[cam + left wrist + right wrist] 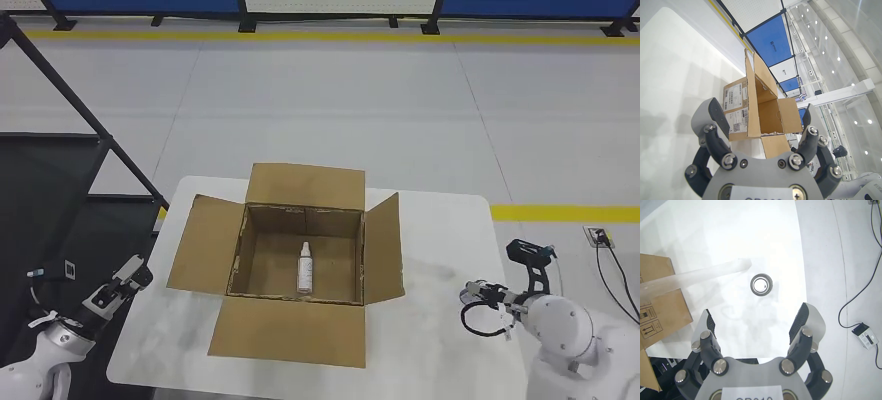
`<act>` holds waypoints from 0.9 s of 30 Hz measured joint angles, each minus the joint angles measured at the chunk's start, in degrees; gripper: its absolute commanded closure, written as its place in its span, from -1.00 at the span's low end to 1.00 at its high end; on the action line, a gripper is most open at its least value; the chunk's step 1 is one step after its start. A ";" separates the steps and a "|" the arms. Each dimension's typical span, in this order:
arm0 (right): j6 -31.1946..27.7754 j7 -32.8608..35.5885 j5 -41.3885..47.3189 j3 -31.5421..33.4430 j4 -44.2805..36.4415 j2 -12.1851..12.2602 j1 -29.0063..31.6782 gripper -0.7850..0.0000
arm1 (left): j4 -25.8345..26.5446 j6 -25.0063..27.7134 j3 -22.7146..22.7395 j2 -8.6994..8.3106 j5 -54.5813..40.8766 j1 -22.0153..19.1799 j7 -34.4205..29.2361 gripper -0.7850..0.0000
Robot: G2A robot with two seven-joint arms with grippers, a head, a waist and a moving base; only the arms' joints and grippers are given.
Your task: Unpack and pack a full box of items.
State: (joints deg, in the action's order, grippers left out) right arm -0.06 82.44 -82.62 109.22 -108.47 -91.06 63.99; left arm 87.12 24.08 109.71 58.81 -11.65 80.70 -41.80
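Note:
An open cardboard box (300, 255) stands in the middle of the white table (440, 330), all of its flaps folded outward. A single white bottle (305, 268) lies on the box floor. My left gripper (135, 272) hovers off the table's left edge, open and empty. From its wrist view the box (768, 106) lies ahead, label side toward the open left gripper (762, 108). My right gripper (470, 296) hangs over the table to the right of the box, open and empty. In its own view the right gripper (756, 311) has the box (660, 298) off to one side.
A small round metal ring with a white centre (761, 284) sits on the table ahead of the right gripper. A pale translucent strip (715, 271) crosses the right wrist view in front of the box. A cable and a socket block (865, 338) lie on the floor past the table's right edge.

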 measured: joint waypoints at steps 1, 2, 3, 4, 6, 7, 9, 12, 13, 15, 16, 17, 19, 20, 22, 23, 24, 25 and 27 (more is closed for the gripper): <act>0.15 -0.45 0.02 -0.09 1.08 0.10 -0.33 -1.00 | 0.00 0.00 0.00 0.00 0.00 0.00 0.00 -1.00; 0.30 -0.88 -0.01 -0.13 2.20 0.22 -0.72 -1.00 | 0.00 0.00 0.00 0.00 0.00 0.00 0.00 -1.00; 0.41 -1.41 -0.20 -0.19 3.75 0.39 -1.35 -0.96 | 0.00 0.00 0.00 0.00 0.00 0.00 0.00 -1.00; 0.43 -1.69 -0.34 -0.26 4.92 0.52 -1.85 -0.81 | 0.00 0.00 0.00 0.00 0.00 0.00 0.00 -1.00; 0.38 -2.11 -0.60 -0.32 7.46 0.85 -3.09 -0.69 | 0.00 0.00 0.00 0.00 0.00 0.00 0.00 -1.00; 0.42 -2.26 -0.81 -0.40 8.48 0.98 -3.57 -0.66 | 0.00 0.00 0.00 0.00 0.00 0.00 0.00 -1.00; 0.80 -2.51 -1.29 -0.67 10.64 1.25 -4.50 -0.54 | 0.00 0.00 0.00 0.00 0.00 0.00 0.00 -1.00; 1.18 -2.87 -1.78 -0.68 13.81 1.68 -6.13 -0.23 | 0.00 0.00 0.00 0.00 0.00 0.00 0.00 -1.00; 1.28 -3.00 -1.91 -0.61 14.83 1.83 -6.62 -0.05 | 0.00 0.00 0.00 0.00 0.00 0.00 0.00 -1.00; 1.61 -3.41 -2.35 -0.54 17.15 2.14 -7.70 0.11 | 0.00 0.00 0.00 0.00 0.00 0.00 0.00 -1.00; 1.72 -3.59 -2.47 -0.48 18.08 2.28 -8.14 0.18 | 0.00 0.00 0.00 0.00 0.00 0.00 0.00 -1.00; 1.77 -3.72 -2.49 -0.40 18.90 2.41 -8.57 0.26 | 0.00 0.00 0.00 0.00 0.00 0.00 0.00 -1.00; 1.80 -3.85 -2.30 -0.12 20.29 2.72 -9.32 0.40 | 0.00 0.00 0.00 0.00 0.00 0.00 0.00 -1.00; 1.79 -3.87 -2.20 -0.04 20.64 2.85 -9.53 0.47 | 0.00 0.00 0.00 0.00 0.00 0.00 0.00 -1.00; 1.75 -3.91 -1.92 0.11 20.94 3.11 -9.73 0.67 | 0.00 0.00 0.00 0.00 0.00 0.00 0.00 -1.00; 1.73 -3.94 -1.71 0.22 20.78 3.23 -9.73 0.80 | 0.00 0.00 0.00 0.00 0.00 0.00 0.00 -1.00; 1.69 -4.01 -1.30 0.34 20.26 3.36 -9.61 0.88 | 0.00 0.00 0.00 0.00 0.00 0.00 0.00 -1.00; 1.70 -4.06 -0.95 0.40 19.63 3.45 -9.44 0.94 | 0.00 0.00 0.00 0.00 0.00 0.00 0.00 -1.00; 1.84 -4.12 -0.11 0.33 17.25 3.59 -8.76 1.00 | 0.00 0.00 0.00 0.00 0.00 0.00 0.00 -1.00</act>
State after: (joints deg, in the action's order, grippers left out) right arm 1.78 78.32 -82.73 109.55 -91.21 -87.47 55.23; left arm 87.12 24.08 109.71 58.81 -11.65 80.70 -41.80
